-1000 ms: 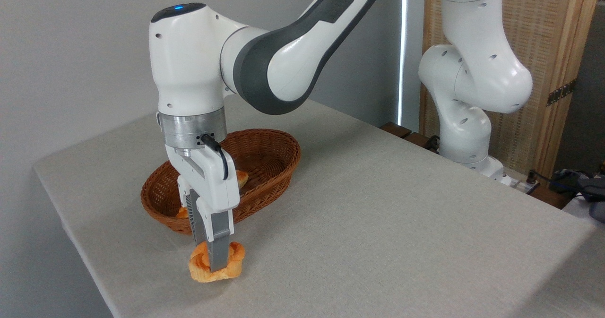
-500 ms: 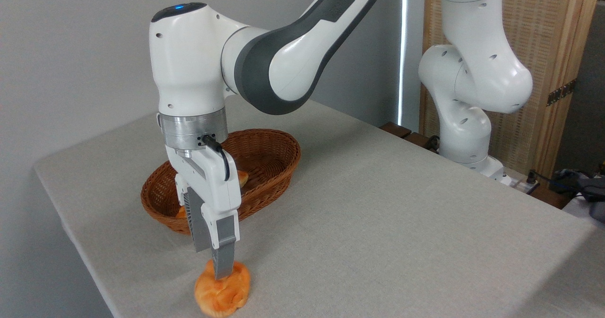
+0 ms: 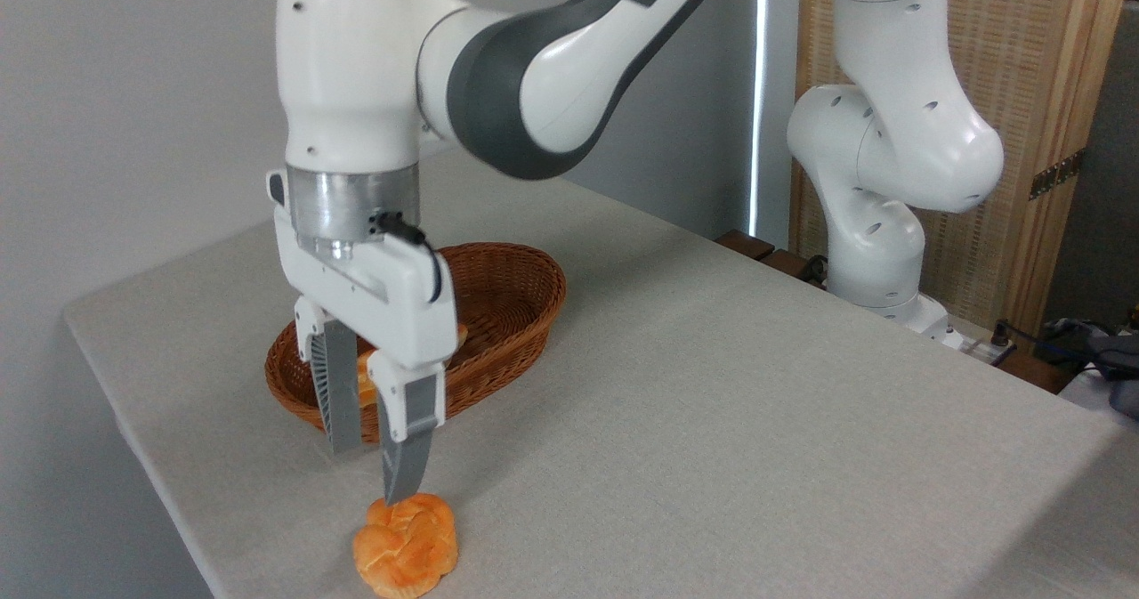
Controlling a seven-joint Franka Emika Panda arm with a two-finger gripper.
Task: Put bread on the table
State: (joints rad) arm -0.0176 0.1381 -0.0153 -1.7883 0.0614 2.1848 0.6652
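The bread (image 3: 406, 546), a small orange-golden knotted bun, lies flat on the grey-beige table (image 3: 712, 421) near its front left edge. My gripper (image 3: 372, 474) hangs just above and behind the bun, open, with its two fingers spread apart and nothing between them. The near fingertip (image 3: 402, 485) ends right over the bun's back edge; whether it touches the crust I cannot tell.
A brown oval wicker basket (image 3: 498, 292) stands behind the gripper, with a paler loaf (image 3: 367, 381) partly hidden by the fingers. The arm's white base (image 3: 876, 252) rises at the table's far right. The table's front left edge runs close to the bun.
The gripper let go of the bun, opened wide and rose a little while turning. The bun dropped onto the cloth and now lies flat, knot side up.
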